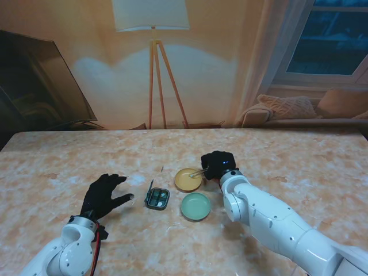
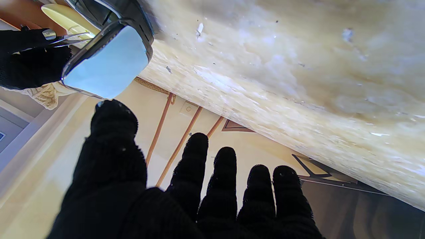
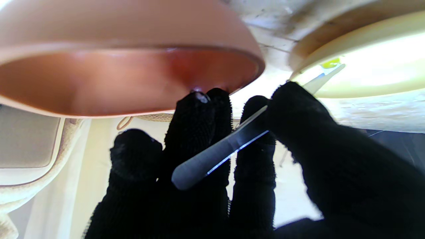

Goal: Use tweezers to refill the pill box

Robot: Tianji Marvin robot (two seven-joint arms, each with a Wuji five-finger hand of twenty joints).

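A small dark pill box (image 1: 156,198) lies open on the marble table, its lid (image 2: 106,63) raised. My left hand (image 1: 103,195) rests to its left, fingers spread, holding nothing. My right hand (image 1: 217,164) is shut on metal tweezers (image 3: 229,149), pinched between thumb and fingers. The tweezer tips (image 1: 195,173) reach into the yellow dish (image 1: 188,179), where a small yellow-green pill (image 3: 330,62) shows by the tips. Whether the tips grip it I cannot tell.
A green dish (image 1: 195,206) sits nearer to me than the yellow one, right of the pill box. A thin stick-like item (image 1: 161,169) lies farther from me than the box. A floor lamp and a sofa stand beyond the table's far edge.
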